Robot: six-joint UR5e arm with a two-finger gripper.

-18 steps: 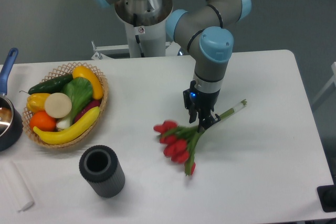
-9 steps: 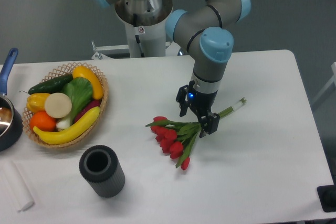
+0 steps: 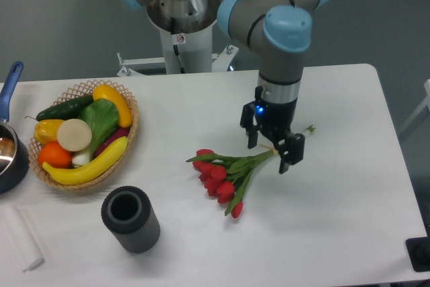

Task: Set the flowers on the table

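The flowers (image 3: 225,174), a tied bunch of red tulips with green stems, lie flat on the white table (image 3: 336,220), blooms to the lower left and stem ends pointing up right. My gripper (image 3: 269,154) hangs open well above the stems near their right end, fingers spread to either side and not touching them.
A black ribbed cylinder vase (image 3: 130,218) stands at the front left. A wicker basket (image 3: 86,134) of vegetables sits at the left, with a dark pan (image 3: 10,152) at the left edge. A white roll (image 3: 20,238) lies at the front left corner.
The gripper opened and let the flowers go; they settled flat on the table. The gripper then rose and shifted right.
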